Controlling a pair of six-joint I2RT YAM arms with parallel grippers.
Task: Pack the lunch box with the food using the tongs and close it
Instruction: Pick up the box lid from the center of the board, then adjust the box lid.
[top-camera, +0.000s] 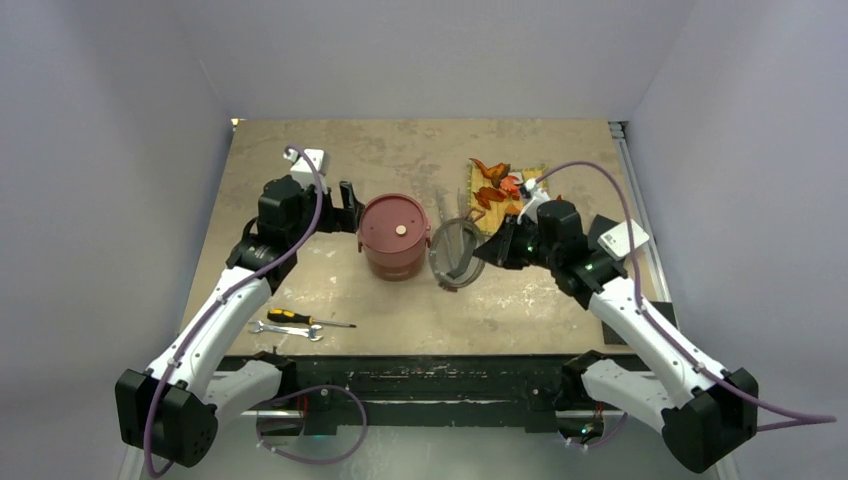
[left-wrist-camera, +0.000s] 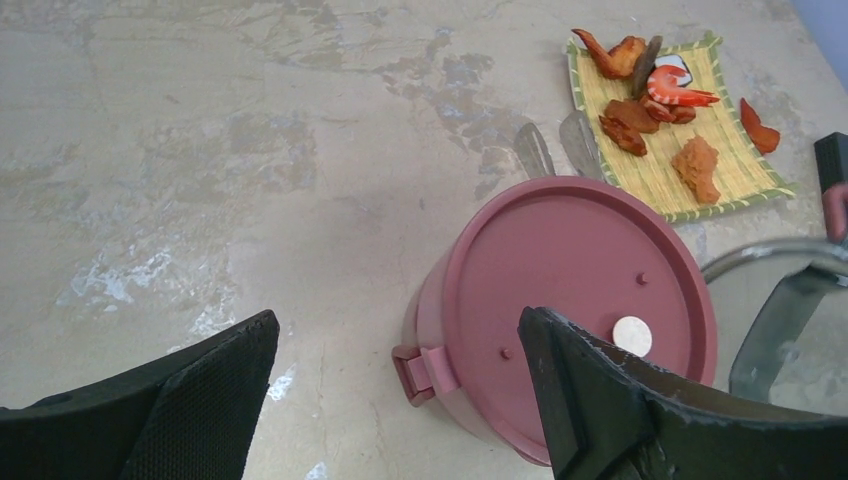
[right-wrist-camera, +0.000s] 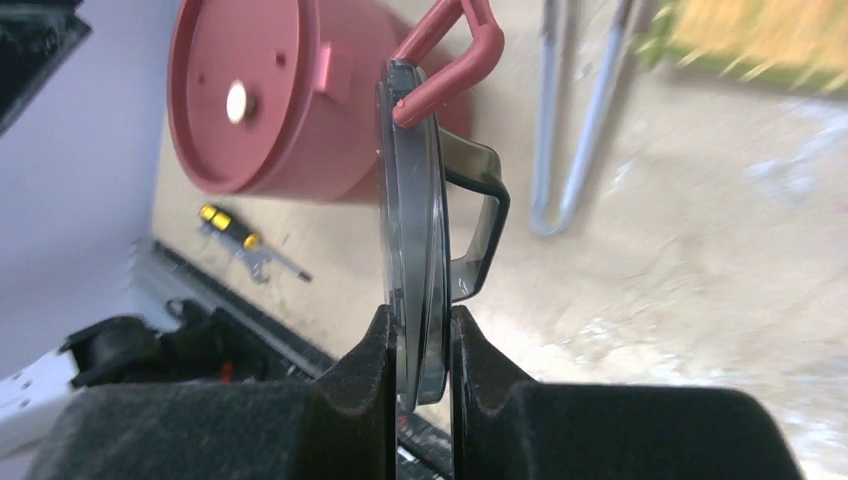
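Note:
The dusty-red lunch box (top-camera: 395, 235) stands mid-table with a flat red lid on it and a small beige disc (left-wrist-camera: 631, 335) on that lid. My left gripper (top-camera: 345, 208) is open just left of the box; in the left wrist view my left gripper (left-wrist-camera: 398, 315) has nothing between its fingers. My right gripper (right-wrist-camera: 420, 320) is shut on the rim of the dark see-through top lid (right-wrist-camera: 415, 200), which it holds on edge to the right of the box. The silver tongs (top-camera: 443, 208) lie on the table behind the lid. Food (left-wrist-camera: 660, 95) rests on the yellow mat.
A black-and-yellow screwdriver (top-camera: 300, 319) and a small wrench (top-camera: 285, 329) lie near the front left edge. The yellow woven mat (top-camera: 530, 178) sits at the back right, with one orange piece (left-wrist-camera: 760, 125) beside it on the table.

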